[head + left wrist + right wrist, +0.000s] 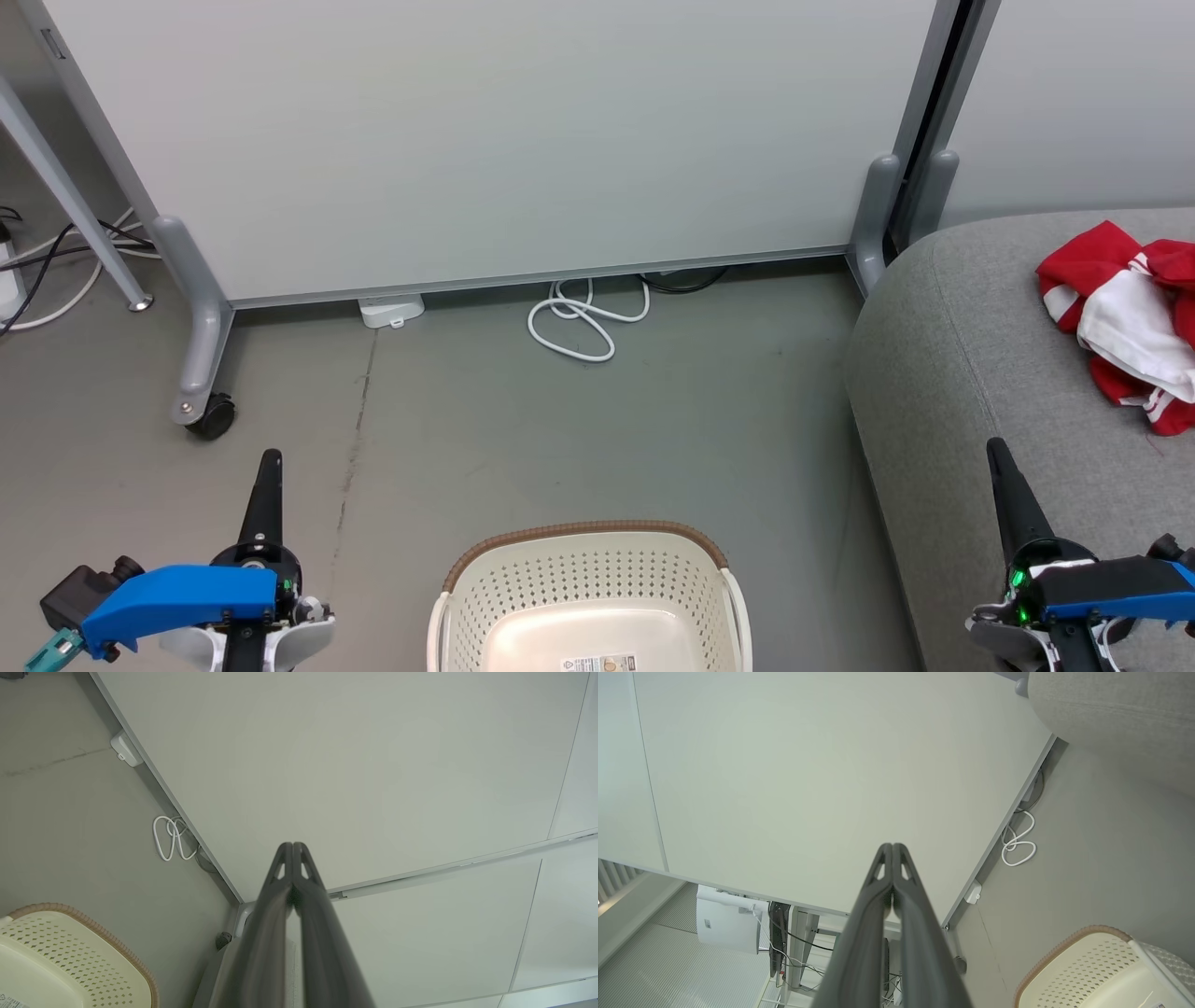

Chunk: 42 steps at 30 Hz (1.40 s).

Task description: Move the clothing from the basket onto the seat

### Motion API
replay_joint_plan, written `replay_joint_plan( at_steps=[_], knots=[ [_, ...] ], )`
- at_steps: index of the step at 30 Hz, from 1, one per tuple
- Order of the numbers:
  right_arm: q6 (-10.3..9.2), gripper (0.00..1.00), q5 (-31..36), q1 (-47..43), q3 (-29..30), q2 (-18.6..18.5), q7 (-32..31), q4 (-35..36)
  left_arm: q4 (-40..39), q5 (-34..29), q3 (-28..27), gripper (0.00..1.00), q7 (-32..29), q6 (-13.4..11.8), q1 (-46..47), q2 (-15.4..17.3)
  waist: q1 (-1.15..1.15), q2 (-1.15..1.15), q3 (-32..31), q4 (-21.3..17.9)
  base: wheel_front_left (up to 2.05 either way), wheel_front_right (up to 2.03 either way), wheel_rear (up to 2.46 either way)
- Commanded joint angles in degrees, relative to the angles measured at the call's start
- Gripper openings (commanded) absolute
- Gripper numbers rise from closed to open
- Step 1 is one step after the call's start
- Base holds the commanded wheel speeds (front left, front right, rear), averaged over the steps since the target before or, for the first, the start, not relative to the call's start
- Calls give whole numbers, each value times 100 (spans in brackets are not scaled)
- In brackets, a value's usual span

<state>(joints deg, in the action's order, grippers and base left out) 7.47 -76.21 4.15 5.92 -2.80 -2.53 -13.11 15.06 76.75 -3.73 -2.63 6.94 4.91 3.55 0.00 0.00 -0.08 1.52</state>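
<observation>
Coiling white cable (581,315) lies between the basket (588,529) and the partition (485,140).

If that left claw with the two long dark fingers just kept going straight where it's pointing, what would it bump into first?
Most likely the large pale grey partition panel: the left gripper, fingers together, aims at its face, with nothing seen between. Distance is hard to judge.

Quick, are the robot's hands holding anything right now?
Left gripper: closed, holding nothing.
Right gripper: closed, holding nothing.
</observation>
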Motion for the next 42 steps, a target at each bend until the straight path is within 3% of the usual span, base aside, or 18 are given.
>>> replay_joint_plan(
  at_steps=[1,35,42],
  knots=[
    [3,0,-107,113,14,-15,-41,17,-54,95,-45,0,-27,30,122,9,0,0,1,-3,0,0,0],
    [4,0,-1597,242,68,-14,-412,-100,-113,1547,-295,0,-399,84,168,-72,0,0,25,-146,0,0,0],
    [4,0,-1626,239,68,-14,-421,-100,-111,1572,-301,0,-413,81,161,-74,0,0,26,-152,0,0,0]
  ],
)
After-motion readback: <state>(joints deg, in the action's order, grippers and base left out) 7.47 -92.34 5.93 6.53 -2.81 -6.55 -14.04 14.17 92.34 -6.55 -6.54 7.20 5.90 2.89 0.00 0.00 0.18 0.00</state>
